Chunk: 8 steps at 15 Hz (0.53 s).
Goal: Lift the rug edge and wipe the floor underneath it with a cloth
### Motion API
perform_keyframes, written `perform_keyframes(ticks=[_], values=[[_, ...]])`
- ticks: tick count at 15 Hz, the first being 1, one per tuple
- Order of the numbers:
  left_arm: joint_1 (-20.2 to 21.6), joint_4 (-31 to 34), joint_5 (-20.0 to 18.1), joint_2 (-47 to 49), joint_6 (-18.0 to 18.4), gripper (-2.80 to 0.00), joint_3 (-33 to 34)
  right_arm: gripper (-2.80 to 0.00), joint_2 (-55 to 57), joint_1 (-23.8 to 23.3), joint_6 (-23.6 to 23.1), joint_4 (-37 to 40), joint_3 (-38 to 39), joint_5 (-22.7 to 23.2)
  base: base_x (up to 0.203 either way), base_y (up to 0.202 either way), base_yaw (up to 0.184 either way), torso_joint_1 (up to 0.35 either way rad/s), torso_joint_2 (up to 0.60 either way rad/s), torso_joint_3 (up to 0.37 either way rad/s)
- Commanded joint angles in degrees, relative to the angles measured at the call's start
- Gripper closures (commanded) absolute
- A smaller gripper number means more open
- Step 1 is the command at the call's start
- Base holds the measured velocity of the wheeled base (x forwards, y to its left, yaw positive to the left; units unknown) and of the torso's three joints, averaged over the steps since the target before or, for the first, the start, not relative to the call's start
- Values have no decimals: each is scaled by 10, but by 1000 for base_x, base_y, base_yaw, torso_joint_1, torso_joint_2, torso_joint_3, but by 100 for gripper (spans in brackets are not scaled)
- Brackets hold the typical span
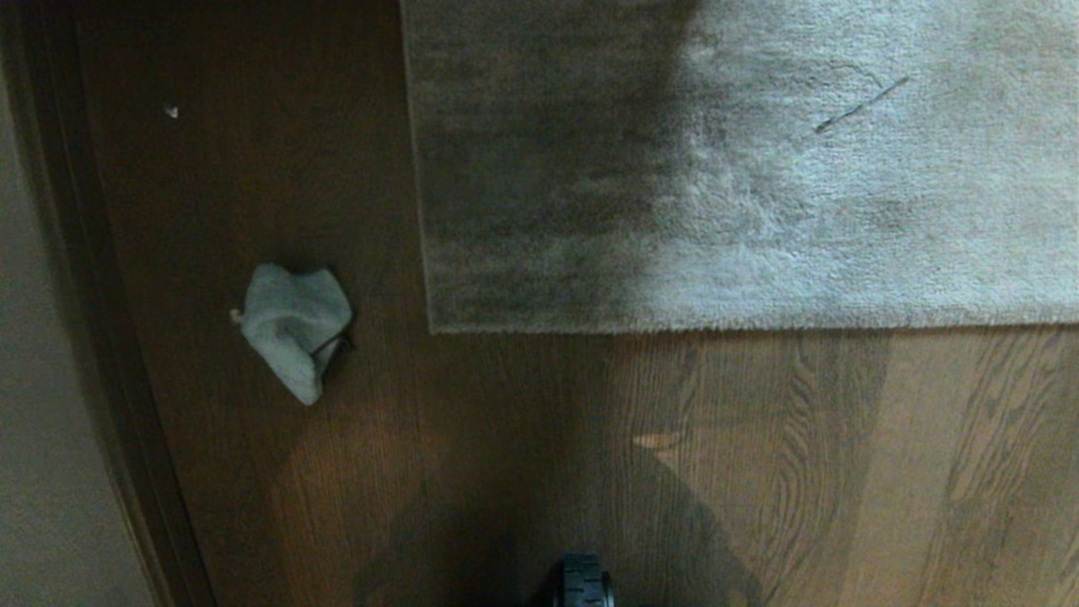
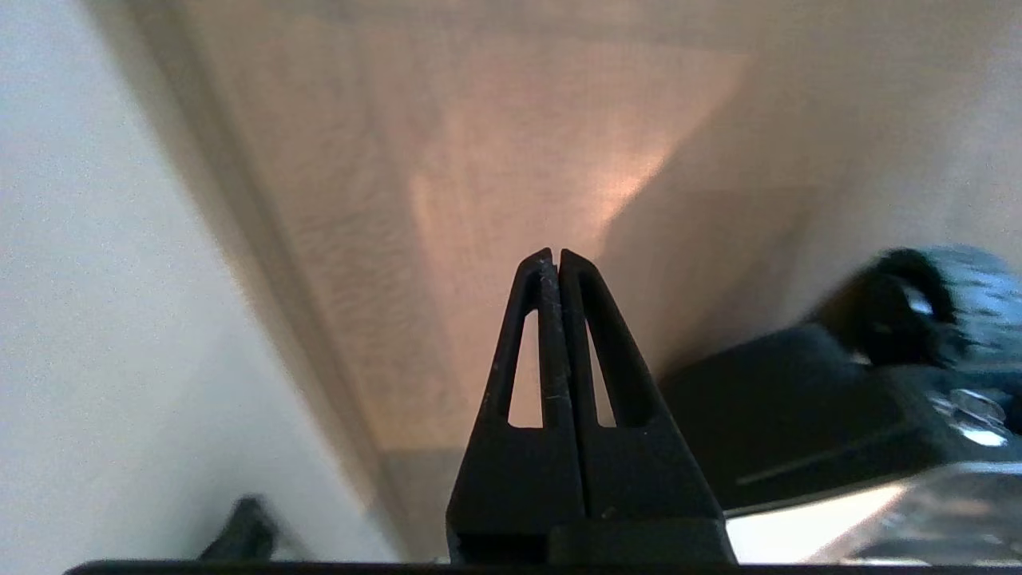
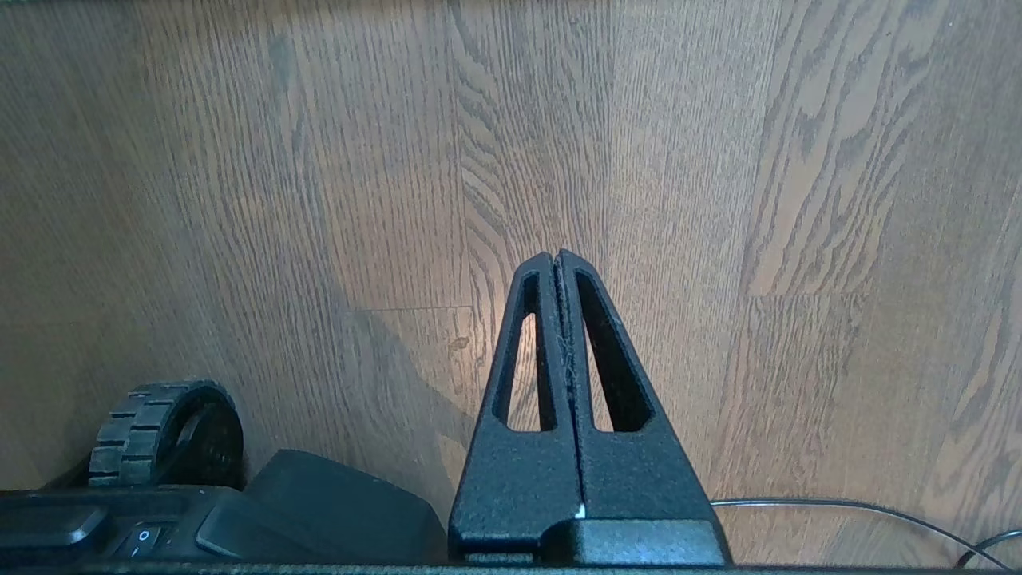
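The grey-beige rug (image 1: 759,169) lies flat across the top of the head view, its rug edge (image 1: 716,327) running straight to a square corner (image 1: 432,329). The pale grey-blue cloth (image 1: 293,324) lies crumpled on the brown wood floor (image 1: 506,438), left of that corner. Neither arm shows in the head view. My left gripper (image 2: 556,254) is shut and empty above bare floor (image 2: 495,160) beside a pale wall. Over wood planks (image 3: 679,160) my right gripper (image 3: 556,255) is also shut, holding nothing.
A dark baseboard (image 1: 101,337) and pale wall (image 1: 42,421) run down the left side. The robot's black base with a ribbed wheel (image 3: 164,431) sits beside the right gripper. A thin cable (image 3: 862,507) lies on the floor. A small white speck (image 1: 171,111) lies far left.
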Motion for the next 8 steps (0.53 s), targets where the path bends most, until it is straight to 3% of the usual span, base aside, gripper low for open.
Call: perform_keyframes(ticks=[1,6,8], values=[[-1,-16,-1,-21,-2,0,18,0,1,0,-1,0,0,0,0,0,0,0,0,0],[-51,-17,22,-44,-15,0,39,0,1,0,0,0,0,0,0,0,0,0,0,0],[-50,-17,23,-66,-23,0,39,0,1,0,0,0,0,0,0,0,0,0,0,0]])
